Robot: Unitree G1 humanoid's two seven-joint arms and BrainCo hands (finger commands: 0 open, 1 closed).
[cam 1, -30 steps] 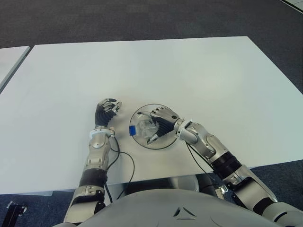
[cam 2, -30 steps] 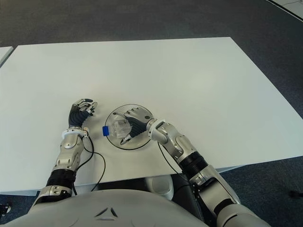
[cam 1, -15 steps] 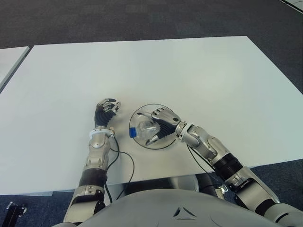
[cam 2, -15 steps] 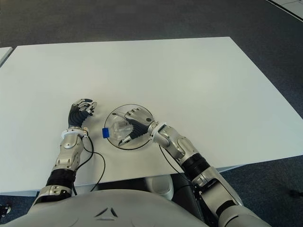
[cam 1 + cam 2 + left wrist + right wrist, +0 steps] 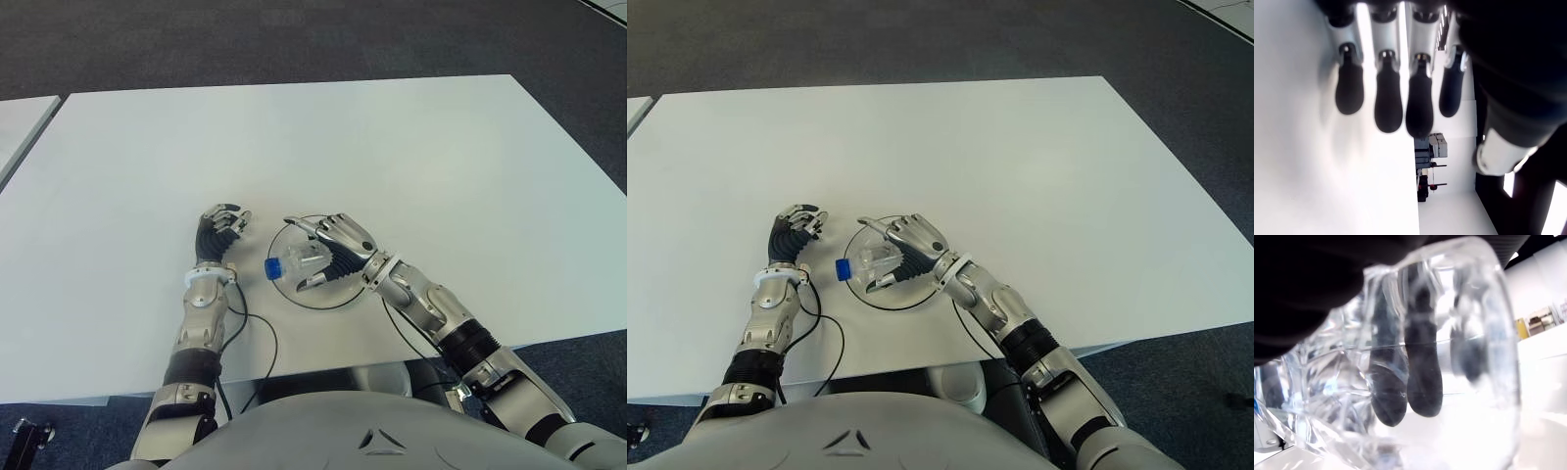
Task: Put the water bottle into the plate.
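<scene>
We have right hand [image 5: 333, 250] at bottle, fingers opened out around it, over plate [image 5: 338, 300]; bottle lying sideways, cap pointing toward left hand [image 5: 221, 227], curling empty beside plate.

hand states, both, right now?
Left hand: fingers curled, holding nothing, left of the plate.
Right hand: over the plate, fingers opened out around the water bottle; whether they grip it cannot be told.
</scene>
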